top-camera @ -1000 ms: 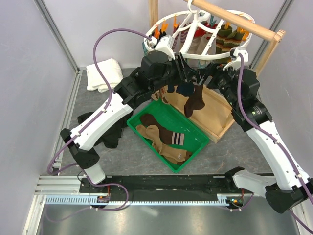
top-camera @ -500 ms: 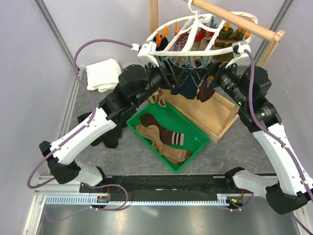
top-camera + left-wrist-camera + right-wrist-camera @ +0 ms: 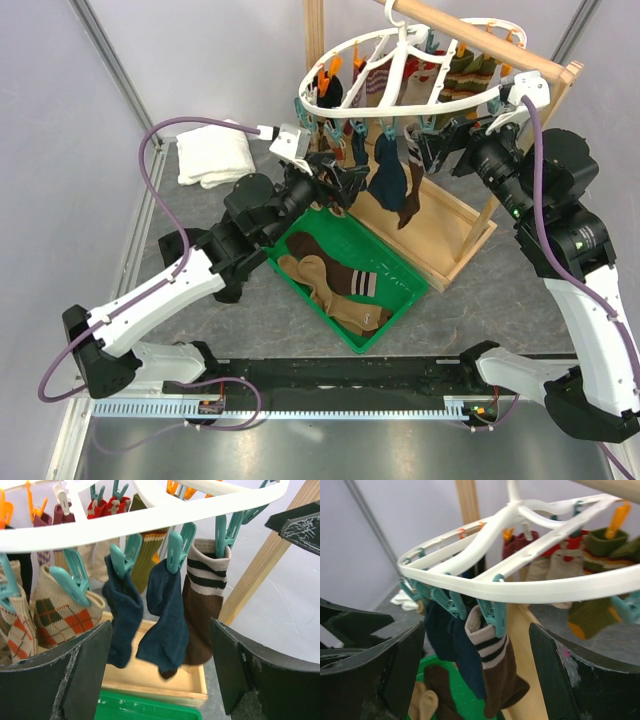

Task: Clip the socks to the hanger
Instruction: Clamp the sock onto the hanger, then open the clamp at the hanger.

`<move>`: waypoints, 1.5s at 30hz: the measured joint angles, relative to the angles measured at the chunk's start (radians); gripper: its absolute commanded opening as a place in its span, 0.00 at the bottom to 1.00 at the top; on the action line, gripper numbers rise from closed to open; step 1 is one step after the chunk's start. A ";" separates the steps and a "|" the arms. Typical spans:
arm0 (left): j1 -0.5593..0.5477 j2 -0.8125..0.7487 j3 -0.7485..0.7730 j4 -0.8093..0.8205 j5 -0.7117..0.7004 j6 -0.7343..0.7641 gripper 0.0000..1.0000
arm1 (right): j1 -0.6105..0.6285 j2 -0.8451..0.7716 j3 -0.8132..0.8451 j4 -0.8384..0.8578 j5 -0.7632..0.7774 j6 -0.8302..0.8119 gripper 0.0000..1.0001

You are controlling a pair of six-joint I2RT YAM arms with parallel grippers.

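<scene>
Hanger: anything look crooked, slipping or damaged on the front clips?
Nothing stands out. The two navy socks and the brown striped sock each hang from a teal clip on the hanger.

Nothing readable is showing in any of the views: no text, label, brand, number or sign is coming through legibly.
</scene>
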 measured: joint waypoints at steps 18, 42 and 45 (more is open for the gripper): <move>0.040 0.278 0.004 0.045 -0.297 0.105 0.88 | 0.000 -0.001 0.023 -0.074 0.304 -0.198 0.89; 0.259 0.296 0.005 0.061 -0.331 0.104 0.88 | 0.000 -0.005 0.024 -0.082 0.274 -0.214 0.79; 0.267 0.296 0.005 0.061 -0.327 0.105 0.88 | 0.000 0.013 0.024 -0.082 0.268 -0.208 0.78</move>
